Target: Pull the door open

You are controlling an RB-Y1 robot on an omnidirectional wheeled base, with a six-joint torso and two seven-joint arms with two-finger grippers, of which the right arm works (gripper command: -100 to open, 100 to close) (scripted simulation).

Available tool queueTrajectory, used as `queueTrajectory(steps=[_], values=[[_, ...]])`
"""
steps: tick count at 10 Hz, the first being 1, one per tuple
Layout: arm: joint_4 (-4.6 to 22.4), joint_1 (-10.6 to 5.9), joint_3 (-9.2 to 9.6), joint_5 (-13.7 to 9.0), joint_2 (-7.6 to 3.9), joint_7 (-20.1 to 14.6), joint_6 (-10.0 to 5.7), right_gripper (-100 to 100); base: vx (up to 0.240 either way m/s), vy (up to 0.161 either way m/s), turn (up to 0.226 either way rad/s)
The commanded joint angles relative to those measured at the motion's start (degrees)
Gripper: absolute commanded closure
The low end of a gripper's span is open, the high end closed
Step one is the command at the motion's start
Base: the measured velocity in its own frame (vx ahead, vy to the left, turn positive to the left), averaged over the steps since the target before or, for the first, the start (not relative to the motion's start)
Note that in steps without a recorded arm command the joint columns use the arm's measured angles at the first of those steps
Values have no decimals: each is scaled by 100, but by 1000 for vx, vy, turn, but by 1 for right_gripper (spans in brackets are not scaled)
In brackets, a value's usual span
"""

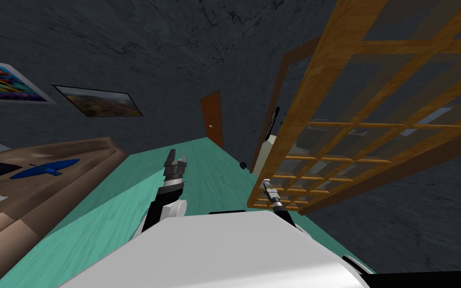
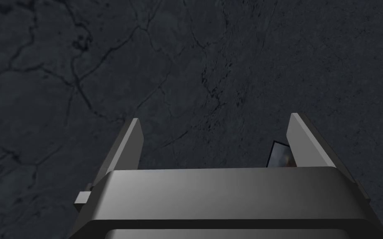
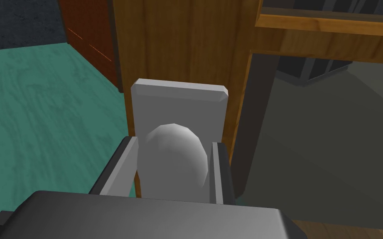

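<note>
A wooden door (image 1: 374, 125) with a grid of glass panes stands to my right, at an angle to its darker frame (image 1: 280, 85). On the door's stile (image 3: 186, 41) sits a grey plate (image 3: 178, 99) with a rounded grey knob (image 3: 172, 153). My right gripper (image 3: 174, 143) is shut on that knob, a finger pressed against each side. In the head view the right gripper (image 1: 266, 186) is at the door's near edge, low down. My left gripper (image 1: 176, 157) is raised over the floor, left of the door, and its fingers (image 2: 136, 137) are open and hold nothing.
A teal floor (image 1: 124, 200) runs ahead to a reddish-brown door (image 1: 212, 117) in the dark far wall. A long brown counter (image 1: 49, 175) with a blue object (image 1: 47, 169) lines my left side. A small black thing (image 1: 243, 165) lies near the frame's foot.
</note>
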Motion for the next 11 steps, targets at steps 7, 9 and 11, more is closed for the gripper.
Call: queueTrajectory(steps=[7, 9, 11], values=[[89, 226, 352, 199, -243, -355, -463, 100, -169, -43, 91], [136, 262, 402, 233, -284, -421, -577, 100, -178, -54, 115], [206, 313, 473, 283, -342, -516, -742, 100, -193, -51, 138]])
